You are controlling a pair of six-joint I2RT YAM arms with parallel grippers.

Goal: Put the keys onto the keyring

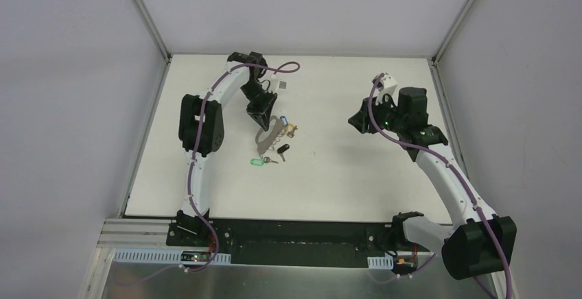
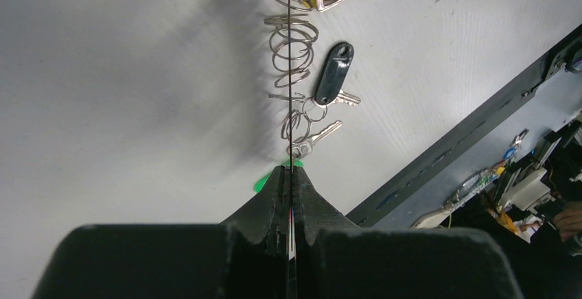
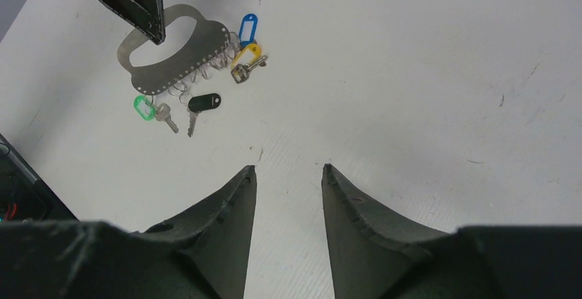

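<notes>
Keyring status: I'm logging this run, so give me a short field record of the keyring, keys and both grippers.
keyring: flat grey metal plate with a handle slot, gripped at the handle
keys: blue, yellow, green and black tags, on wire rings along the plate's edge
left gripper: shut on the keyring
right gripper: open, empty, well apart from the keys

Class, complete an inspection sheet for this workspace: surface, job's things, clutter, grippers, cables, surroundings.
Surface: white table, a few small scuffs.
Job's things: flat grey keyring held by its top edge; blue key, yellow key, green key and black key at its holed edge.
Clutter: nothing seen.
Grippers: left gripper shut on the keyring; right gripper open, empty, apart from the keys.
Cables: purple cables run along both arms.
Surroundings: grey walls, metal frame posts, black rail at the near edge.
</notes>
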